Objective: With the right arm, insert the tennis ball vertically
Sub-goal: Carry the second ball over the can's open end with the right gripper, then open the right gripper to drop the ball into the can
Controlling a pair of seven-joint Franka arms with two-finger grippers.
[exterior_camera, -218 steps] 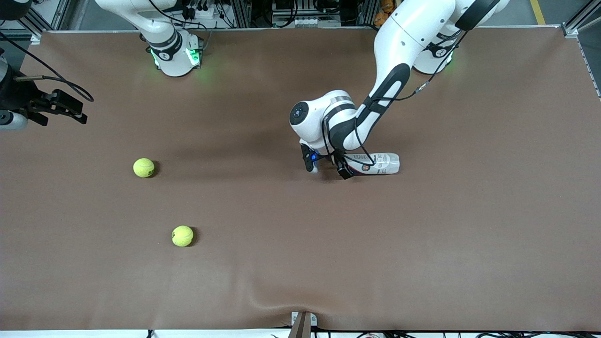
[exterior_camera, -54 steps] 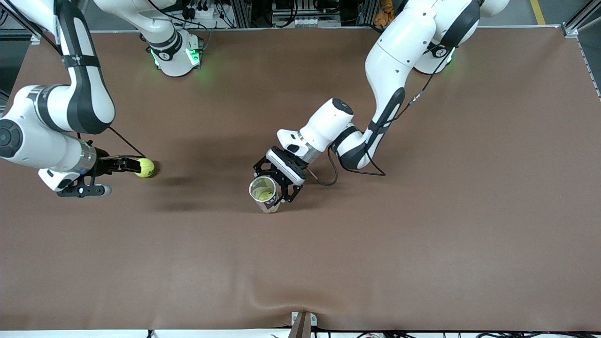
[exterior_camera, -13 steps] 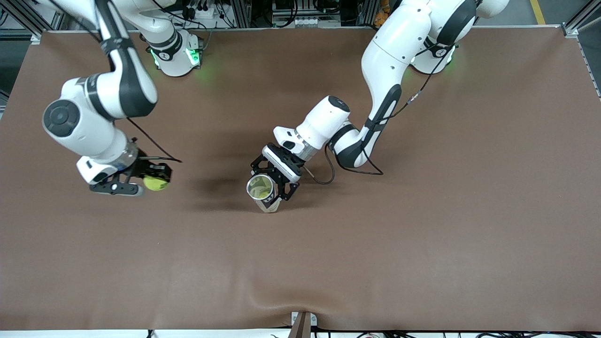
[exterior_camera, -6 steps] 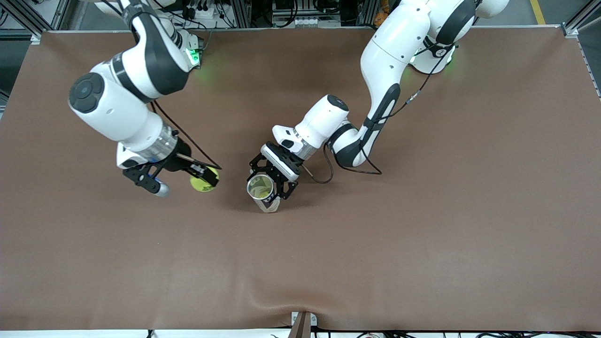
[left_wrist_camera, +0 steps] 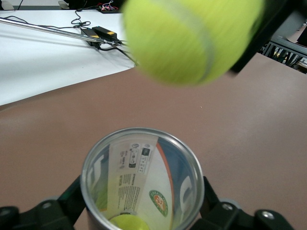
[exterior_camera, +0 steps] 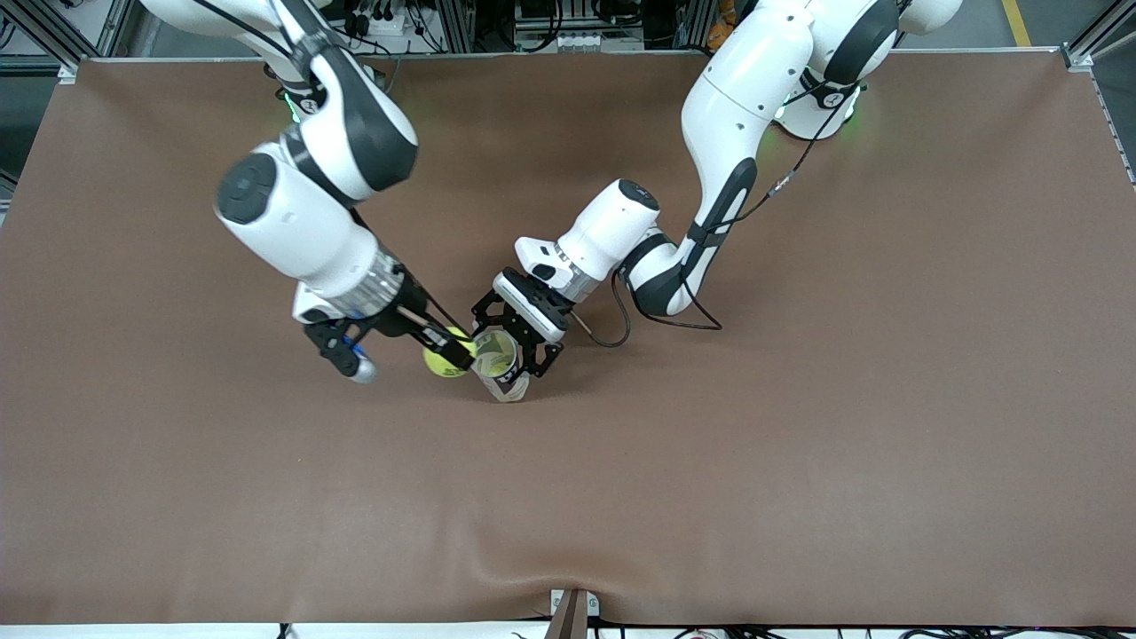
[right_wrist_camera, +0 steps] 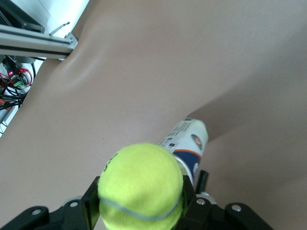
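My right gripper [exterior_camera: 441, 351] squeezes the tennis ball [exterior_camera: 443, 362] across its middle (light, springy); left gripper [exterior_camera: 513, 342] clamps the can [exterior_camera: 497, 359].

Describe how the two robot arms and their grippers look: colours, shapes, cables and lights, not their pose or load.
Both arms are glossy white rounded shells with black joint sections. A thin black cable trails along each. The right gripper and left gripper are black, angular, with two jaws each. Green lights glow at the bases.

Right claw [exterior_camera: 446, 349] with ball [exterior_camera: 441, 359], now beside can [exterior_camera: 497, 362].
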